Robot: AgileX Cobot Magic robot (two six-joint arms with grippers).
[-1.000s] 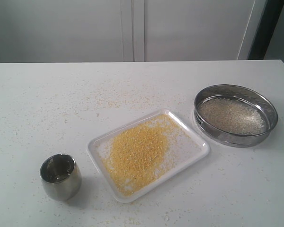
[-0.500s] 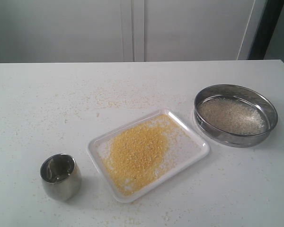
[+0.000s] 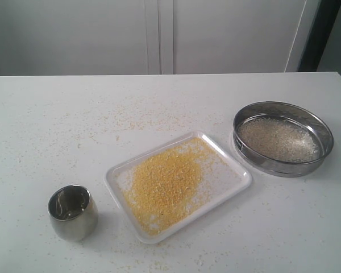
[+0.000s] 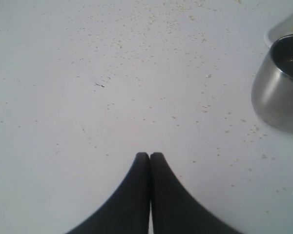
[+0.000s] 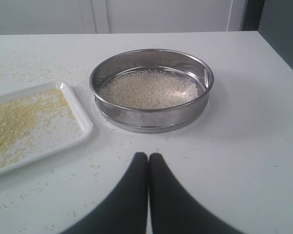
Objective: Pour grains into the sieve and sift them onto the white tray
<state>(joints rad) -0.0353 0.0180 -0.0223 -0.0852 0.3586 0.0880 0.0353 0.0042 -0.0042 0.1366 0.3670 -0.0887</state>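
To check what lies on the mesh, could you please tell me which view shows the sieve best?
The right wrist view: the sieve sits close and whole, pale kernels clear inside. The exterior view shows it whole but smaller. The left wrist view misses it.

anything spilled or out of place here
Yes: yellow grains are scattered across the table outside the white tray, thickest behind it, with specks near the cup. The sieve and cup stand upright, apart from the tray.
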